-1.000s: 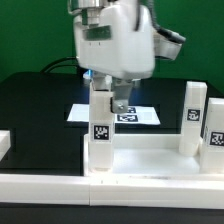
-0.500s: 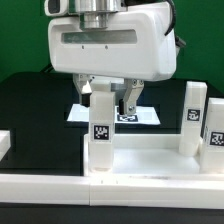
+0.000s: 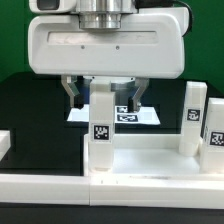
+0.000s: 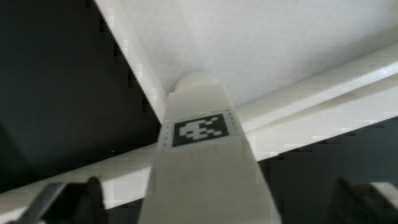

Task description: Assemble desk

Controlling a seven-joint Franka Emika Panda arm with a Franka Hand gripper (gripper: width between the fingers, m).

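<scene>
The desk's white panel (image 3: 140, 160) lies flat at the front, and it shows in the wrist view as a pale slab (image 4: 267, 50). One white leg (image 3: 101, 130) with a black-and-white tag stands upright on the panel's left part. My gripper (image 3: 104, 100) hangs open over that leg, with one dark finger (image 3: 70, 93) on each side of its top and a gap on both sides. In the wrist view the leg (image 4: 205, 160) runs between the fingers (image 4: 71, 200) of my gripper (image 4: 214, 205). Nothing is held.
Two more tagged legs (image 3: 193, 115) (image 3: 214, 125) stand upright at the exterior view's right, on or by the panel. The marker board (image 3: 145, 114) lies on the black table behind the gripper. A small white part (image 3: 3, 145) sits at the left edge.
The gripper has turned broadside to the camera. Its fingers were already around the leg's top and still straddle it. The jaws stay open and the leg has not moved.
</scene>
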